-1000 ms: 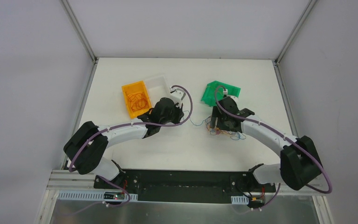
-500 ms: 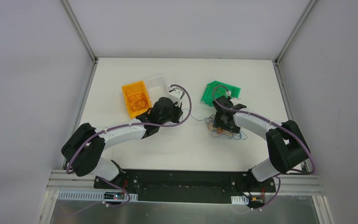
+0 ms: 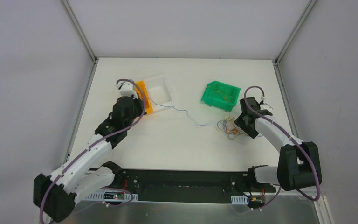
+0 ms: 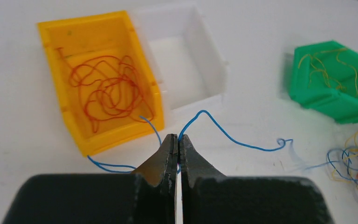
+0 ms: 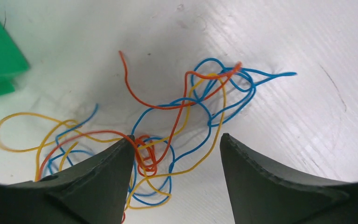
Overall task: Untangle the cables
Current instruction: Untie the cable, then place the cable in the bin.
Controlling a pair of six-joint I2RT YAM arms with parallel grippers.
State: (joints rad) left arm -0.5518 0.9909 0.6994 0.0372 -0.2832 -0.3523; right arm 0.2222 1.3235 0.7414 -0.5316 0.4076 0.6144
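The cables lie as a loose clump (image 3: 228, 127) of blue, orange and yellow wires on the table below the green bin. My right gripper (image 5: 176, 137) stands open low over that clump (image 5: 182, 112), its left finger touching an orange loop; nothing is pinched. From above, the right gripper (image 3: 240, 122) sits at the clump's right side. My left gripper (image 4: 178, 138) is shut on one blue cable (image 4: 233, 138), which trails right toward the clump. In the top view the left gripper (image 3: 144, 103) is by the orange bin, and the blue cable (image 3: 186, 114) stretches across the table.
An orange bin (image 4: 51, 60) holds coiled red wires, and a white bin (image 4: 209, 51) adjoins it on the right. The green bin (image 3: 220, 94) holds yellow wires. Metal frame posts run along the table's left and right edges.
My left arm swung left to the orange bin, drawing the blue cable out of the clump. My right arm moved right off the clump's middle, its jaws a little narrower.
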